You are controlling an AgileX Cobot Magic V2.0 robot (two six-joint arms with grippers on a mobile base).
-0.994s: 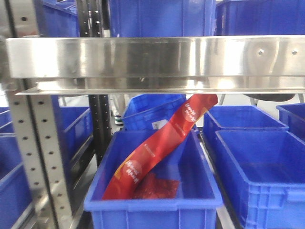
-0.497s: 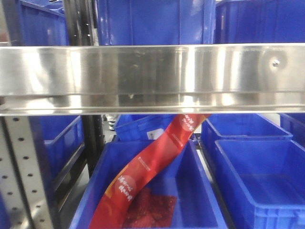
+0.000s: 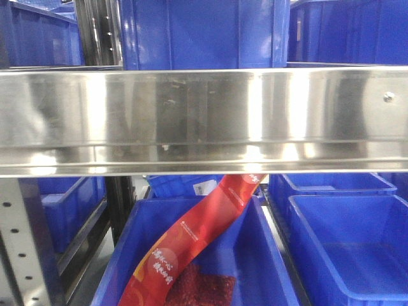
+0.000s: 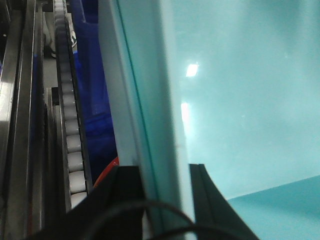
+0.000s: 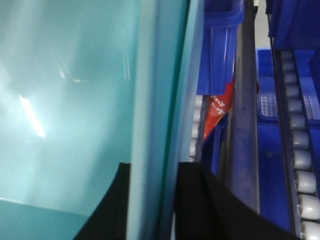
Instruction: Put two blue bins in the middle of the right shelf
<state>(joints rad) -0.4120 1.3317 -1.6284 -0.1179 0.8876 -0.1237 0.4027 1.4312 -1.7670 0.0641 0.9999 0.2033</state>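
A pale aqua blue bin fills both wrist views: its smooth inner wall point(image 4: 240, 100) and thick rim point(image 4: 150, 100) in the left one, its wall point(image 5: 65, 100) and rim point(image 5: 155, 100) in the right one. The rim looks double-layered, as if two bins sit nested, though I cannot tell for sure. My left gripper point(image 4: 165, 200) is shut on the rim, one black finger point(image 4: 127, 192) outside and one inside. My right gripper point(image 5: 152, 200) is shut on the opposite rim. The right shelf middle's shiny steel front rail point(image 3: 204, 115) spans the front view, very close. There, the pale bins are out of view.
Royal-blue bins point(image 3: 197, 32) stand on the tier above the rail. Below it, a royal-blue bin point(image 3: 268, 255) holds a long red package point(image 3: 191, 248), with another blue bin point(image 3: 344, 242) to its right. Roller tracks point(image 4: 70, 125) point(image 5: 295, 135) and a perforated upright point(image 3: 19, 242) flank the bins.
In the front view the steel rail has grown larger and dropped lower in the frame, and the perforated upright has slid out to the left: the camera has come closer to the shelf.
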